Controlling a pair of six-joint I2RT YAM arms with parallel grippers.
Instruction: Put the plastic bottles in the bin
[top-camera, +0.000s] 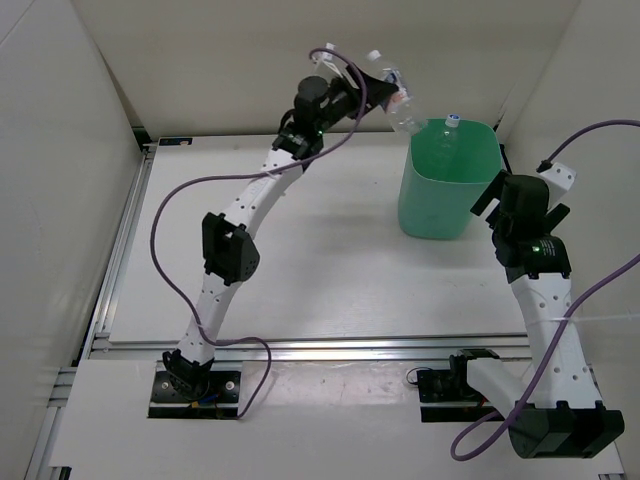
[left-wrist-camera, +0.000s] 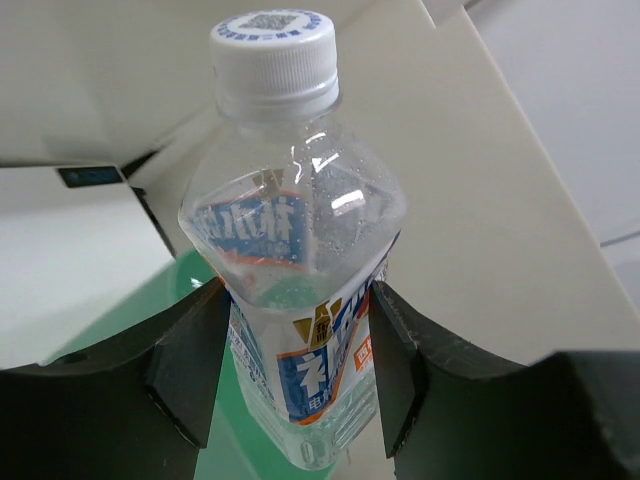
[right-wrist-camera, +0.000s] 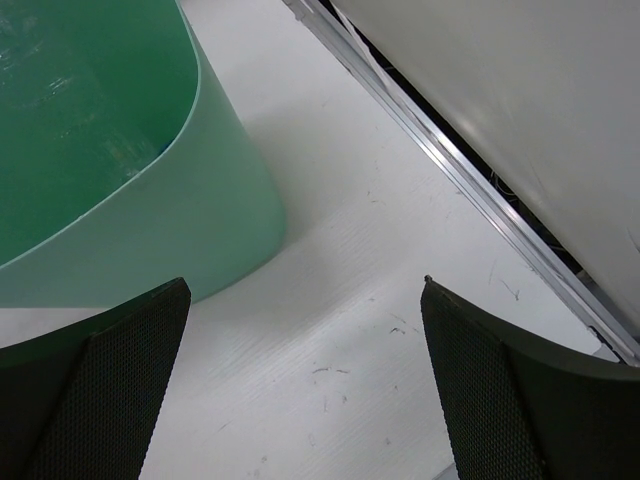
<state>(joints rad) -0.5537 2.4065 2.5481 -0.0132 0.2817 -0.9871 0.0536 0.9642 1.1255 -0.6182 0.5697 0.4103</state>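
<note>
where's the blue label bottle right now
In the top view the blue-label bottle hangs at the back, clamped in the left gripper beside the bin's far-left rim.

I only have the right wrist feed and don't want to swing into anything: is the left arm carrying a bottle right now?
Observer: Yes. The left gripper is shut on a clear bottle with a white cap and a blue label.
Operator: Where is it?
Observer: In the top view it is held in the air at the far-left rim of the bin.
Operator: Anything inside?
Observer: A second bottle, clear with a white cap, sits inside, cap up.
</note>
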